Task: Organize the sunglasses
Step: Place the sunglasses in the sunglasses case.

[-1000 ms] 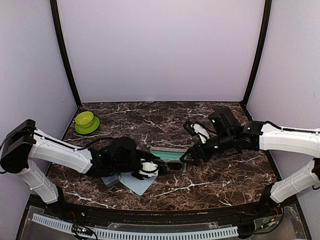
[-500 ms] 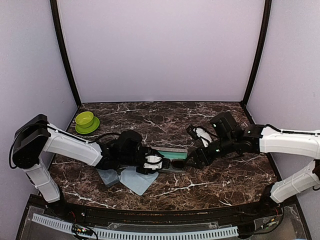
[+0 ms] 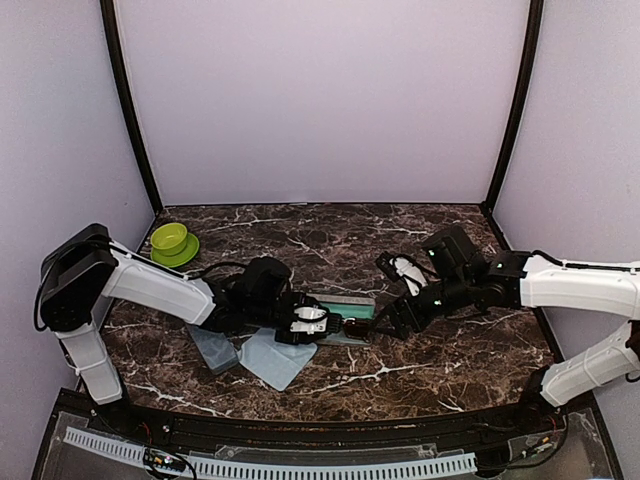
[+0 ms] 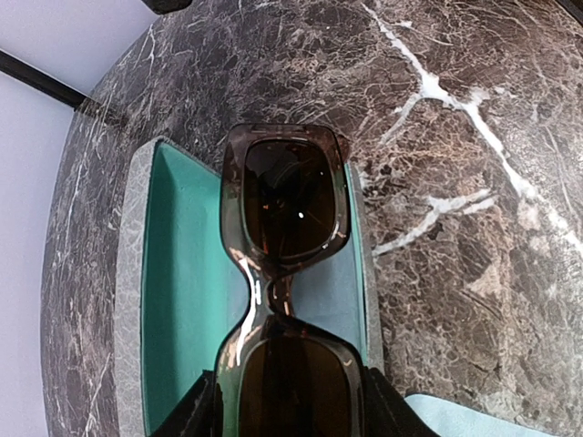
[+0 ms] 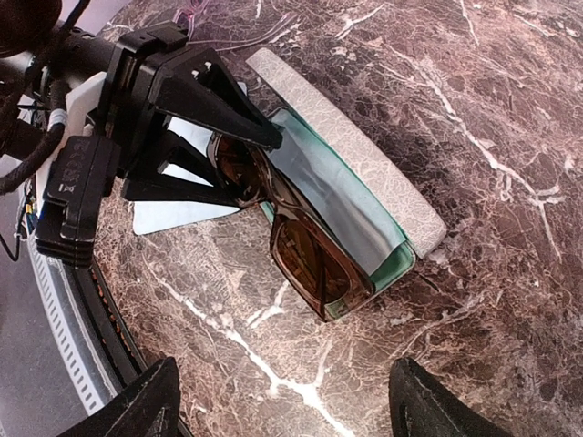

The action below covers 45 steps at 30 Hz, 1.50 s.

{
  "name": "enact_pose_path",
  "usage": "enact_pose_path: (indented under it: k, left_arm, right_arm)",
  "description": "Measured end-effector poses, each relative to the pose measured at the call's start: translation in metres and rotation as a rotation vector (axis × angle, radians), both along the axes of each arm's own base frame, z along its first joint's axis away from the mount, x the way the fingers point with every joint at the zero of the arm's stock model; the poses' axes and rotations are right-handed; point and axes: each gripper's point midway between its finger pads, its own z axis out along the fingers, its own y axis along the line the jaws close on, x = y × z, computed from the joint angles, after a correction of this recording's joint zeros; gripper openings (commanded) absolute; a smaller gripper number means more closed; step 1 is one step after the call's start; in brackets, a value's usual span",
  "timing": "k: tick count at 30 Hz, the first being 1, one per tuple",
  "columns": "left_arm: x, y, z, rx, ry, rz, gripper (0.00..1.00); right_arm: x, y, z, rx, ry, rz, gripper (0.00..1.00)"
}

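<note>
The sunglasses point(image 4: 287, 273) hang lengthwise over the open case point(image 4: 178, 273), one lens out above the teal lining and the other pinched at the near end by the left gripper point(image 5: 241, 164). Its jaws are part-closed on the frame's outer edges, a hold that leaves the lenses free and keeps the pair lined up with the case's long axis. In the right wrist view the frame sits tilted over the near rim rather than flat in the tray; whether the far lens already touches the lining I cannot tell from these angles. The case lies on the marble table point(image 3: 450, 360) with its grey lid folded back to the far side, so the way in from the front is unobstructed. The right gripper point(image 3: 385, 322) waits just beside the case's right end, jaws spread wide and empty, probably placed to steady the case or shut the lid. A pale blue cloth point(image 3: 272, 360) lies below the left arm, and a green bowl point(image 3: 172, 240) sits well apart at the far left.
</note>
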Motion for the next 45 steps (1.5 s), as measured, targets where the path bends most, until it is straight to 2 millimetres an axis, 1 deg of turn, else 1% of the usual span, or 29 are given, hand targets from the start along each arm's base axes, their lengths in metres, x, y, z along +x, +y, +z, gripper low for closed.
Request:
enact_pose_path:
  k: [10,17,25,31,45]
  left_arm:
    - [0.01,0.007,-0.012,0.024,0.044,0.018,0.33]
    - [0.015,0.006,-0.012,0.014,0.066,0.019,0.33]
    - [0.012,0.008,-0.02,0.028,0.111,0.014,0.34]
    - [0.01,0.007,-0.021,0.026,0.122,0.007,0.35]
    - [0.011,0.007,-0.022,0.023,0.143,0.011,0.52]
  right_arm:
    - [0.001,-0.001,0.0,0.0,0.0,-0.003,0.79]
    - [0.001,-0.001,0.0,-0.001,0.0,-0.004,0.79]
    - [0.0,-0.002,-0.003,-0.006,0.004,-0.005,0.79]
    - [0.0,-0.002,-0.003,-0.006,0.003,-0.006,0.79]
    - [-0.001,-0.003,-0.005,-0.01,0.007,-0.006,0.78]
